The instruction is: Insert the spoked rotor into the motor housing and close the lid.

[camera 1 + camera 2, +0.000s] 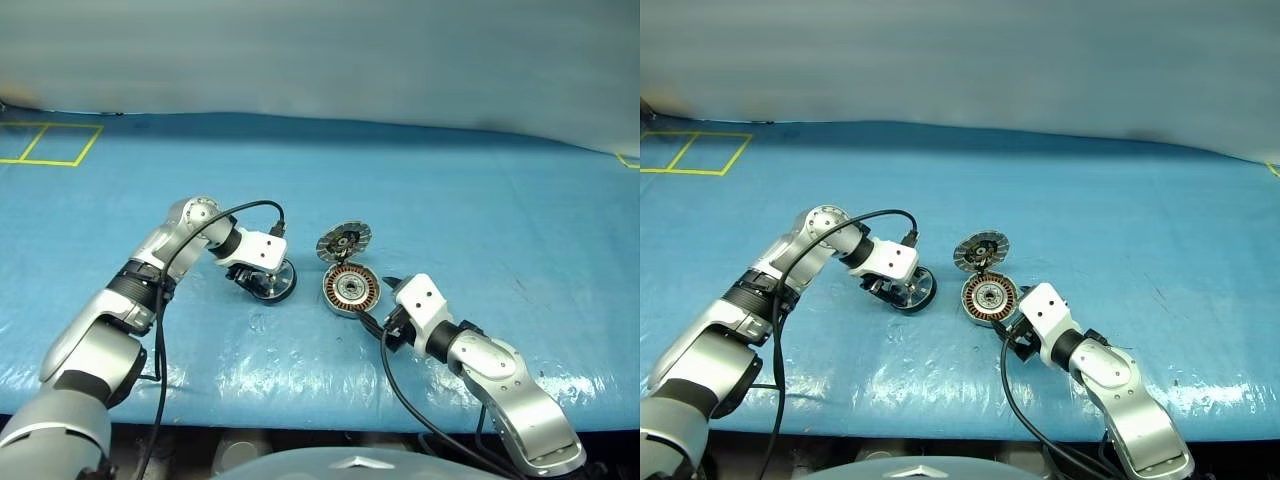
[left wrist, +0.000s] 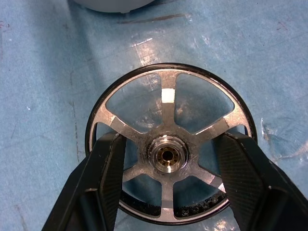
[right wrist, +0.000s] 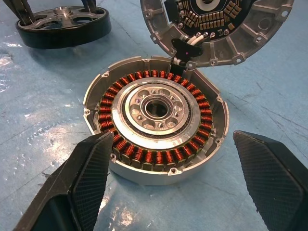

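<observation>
The spoked rotor (image 1: 281, 283) lies flat on the blue cover, with a black rim, silver spokes and a silver hub (image 2: 167, 156). My left gripper (image 1: 262, 284) points down onto it, open, with one finger on each side of the hub and inside the rim. To its right sits the motor housing (image 1: 350, 291), showing its copper windings and pale centre (image 3: 156, 108). The lid (image 1: 343, 241) stands tilted up on the hinge at the housing's far edge, with its toothed face showing. My right gripper (image 1: 386, 305) is open just short of the housing's near right side, with nothing between its fingers.
A wrinkled blue cover (image 1: 480, 210) spreads over the table, whose front edge (image 1: 300, 425) runs close to me. Yellow tape squares (image 1: 50, 143) mark the far left. Black cables (image 1: 160, 330) hang from both wrists. A grey wall closes the back.
</observation>
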Controlling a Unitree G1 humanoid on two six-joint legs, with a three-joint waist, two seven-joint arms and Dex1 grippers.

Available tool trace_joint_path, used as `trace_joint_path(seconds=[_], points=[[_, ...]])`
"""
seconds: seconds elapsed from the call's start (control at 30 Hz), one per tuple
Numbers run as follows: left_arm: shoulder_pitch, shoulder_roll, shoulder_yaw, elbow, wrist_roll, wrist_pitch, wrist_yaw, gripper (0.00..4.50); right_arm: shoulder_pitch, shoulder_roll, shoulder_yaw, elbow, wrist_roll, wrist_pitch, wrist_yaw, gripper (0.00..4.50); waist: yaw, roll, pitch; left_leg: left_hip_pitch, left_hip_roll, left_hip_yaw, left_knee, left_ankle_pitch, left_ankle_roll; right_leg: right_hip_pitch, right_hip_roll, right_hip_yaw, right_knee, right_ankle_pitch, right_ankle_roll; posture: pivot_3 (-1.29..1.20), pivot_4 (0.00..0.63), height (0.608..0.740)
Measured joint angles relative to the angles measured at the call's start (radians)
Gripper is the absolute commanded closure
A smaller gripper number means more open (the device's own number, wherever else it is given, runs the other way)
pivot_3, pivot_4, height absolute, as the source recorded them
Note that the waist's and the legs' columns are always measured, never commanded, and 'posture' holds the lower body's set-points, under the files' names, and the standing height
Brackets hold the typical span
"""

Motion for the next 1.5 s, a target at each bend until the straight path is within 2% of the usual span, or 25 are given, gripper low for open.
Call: trace_joint_path(seconds=[0.07,0.1,0.5,0.67,0.9,1.03,1.17,1.3,1.5], points=[[-0.002,0.001,0.012,0.001,0.0,-0.016,0.006,2.62,0.0,0.0,0.0,0.0,-0.004,0.0,0.0,0.3,0.001,0.001,-0.001,0.001,0.0,0.0,0.0,0.0,0.0,0.002,0.0,0.0,0.0,0.0,0.0,0.0,0.15,0.74],[-0.001,0.0,0.015,0.001,0.001,-0.018,0.014,2.71,0.0,0.0,0.0,0.0,-0.006,0.0,0.0,0.3,0.002,0.001,-0.001,0.002,0.0,0.0,0.0,0.0,0.0,0.002,0.0,0.0,0.0,0.0,0.0,0.0,0.15,0.74],[0.066,0.014,0.064,-0.051,-0.006,-0.034,0.037,2.71,0.001,0.005,-0.008,0.0,-0.004,0.0,0.0,0.3,0.001,0.002,-0.002,0.002,0.0,0.0,0.002,0.0,0.0,0.003,0.0,0.0,0.0,0.0,0.0,0.0,0.15,0.74],[0.163,0.016,0.128,-0.123,-0.096,-0.028,0.057,2.71,0.032,0.021,-0.035,-0.003,0.027,-0.01,0.008,0.3,0.001,0.002,-0.002,0.001,0.0,-0.001,0.001,0.0,0.0,0.002,-0.001,0.0,0.0,0.001,0.001,0.0,0.15,0.74],[0.285,0.024,0.209,-0.391,-0.29,0.185,0.065,2.71,0.089,0.008,-0.068,-0.051,0.095,-0.012,0.041,0.3,0.001,0.002,-0.002,0.0,0.0,-0.001,0.002,0.0,0.0,0.001,-0.001,0.0,0.0,0.001,0.001,0.0,0.15,0.74],[0.318,-0.005,0.238,-0.481,-0.355,0.264,0.119,2.71,0.123,-0.013,-0.119,-0.07,0.135,-0.005,0.058,0.3,0.002,0.002,-0.002,0.001,0.0,0.0,0.002,0.0,0.0,0.002,-0.001,0.0,0.001,0.0,-0.001,0.0,0.15,0.74],[0.348,-0.089,0.231,-0.548,-0.395,0.318,0.189,2.71,0.131,-0.02,-0.159,-0.081,0.149,0.003,0.049,0.3,0.002,0.001,-0.002,0.001,0.0,0.0,0.003,0.0,0.0,0.003,-0.001,0.0,0.0,0.0,0.0,0.0,0.15,0.74],[0.355,-0.144,0.205,-0.548,-0.373,0.316,0.267,2.71,0.125,-0.019,-0.158,-0.08,0.144,0.005,0.032,0.3,0.0,0.002,-0.002,0.002,0.0,0.0,0.003,0.0,0.0,0.003,0.0,0.0,0.001,0.0,0.0,0.0,0.15,0.74],[0.344,-0.161,0.157,-0.514,-0.314,0.316,0.321,2.71,0.115,-0.018,-0.137,-0.079,0.128,0.008,0.014,0.3,0.002,0.002,-0.002,0.002,-0.001,0.0,0.003,0.0,0.0,0.003,0.0,0.001,0.0,0.0,0.0,0.0,0.15,0.74]])
